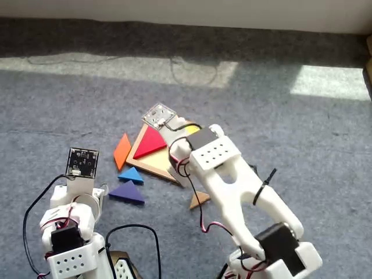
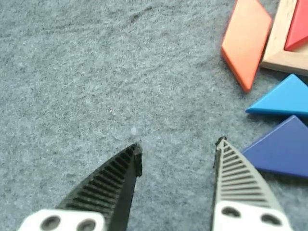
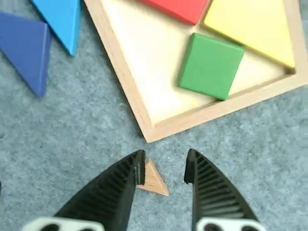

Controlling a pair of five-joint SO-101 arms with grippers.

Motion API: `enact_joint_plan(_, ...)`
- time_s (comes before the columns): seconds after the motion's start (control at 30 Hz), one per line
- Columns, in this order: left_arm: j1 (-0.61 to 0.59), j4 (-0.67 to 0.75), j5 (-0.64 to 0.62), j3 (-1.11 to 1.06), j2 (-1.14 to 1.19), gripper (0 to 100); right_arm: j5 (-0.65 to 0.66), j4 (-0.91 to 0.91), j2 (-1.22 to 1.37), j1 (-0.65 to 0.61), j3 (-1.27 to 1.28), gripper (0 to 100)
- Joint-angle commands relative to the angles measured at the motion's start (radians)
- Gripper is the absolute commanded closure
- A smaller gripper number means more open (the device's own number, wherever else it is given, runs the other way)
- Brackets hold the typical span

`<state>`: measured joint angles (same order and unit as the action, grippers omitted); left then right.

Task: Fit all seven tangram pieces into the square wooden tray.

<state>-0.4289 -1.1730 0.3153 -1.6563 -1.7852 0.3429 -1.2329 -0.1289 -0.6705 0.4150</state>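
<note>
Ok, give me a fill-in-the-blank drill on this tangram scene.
1. The square piece in the wooden tray is coloured ____.
2. The parallelogram outside the tray is coloured ____.
3. The tan piece by the right pincer is a ____.
4. The left pincer is ____.
Missing words: green; orange; triangle; open.

No writing, number or sign can be read anywhere. The tangram pieces (image 2: pixel 245 41) and wooden tray (image 3: pixel 120 72) show plain faces.
</note>
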Motion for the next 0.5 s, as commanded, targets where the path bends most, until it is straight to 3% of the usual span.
enact_joint_plan(0.0, -0.013, 0.017, -0.002, 0.004, -0.035, 75, -0.011, -0.096, 0.019, -0.018, -0.128, 85.9)
enact_joint_plan(0.13, -0.013, 0.017, -0.002, 0.004, -0.035, 75, 0.009, -0.17, 0.019, -0.056, -0.09, 79.9)
enact_joint_plan(0.47, -0.013, 0.017, 0.0, 0.004, -0.035, 75, 0.353, -0.162, 0.028, -0.05, 0.081, 75.3)
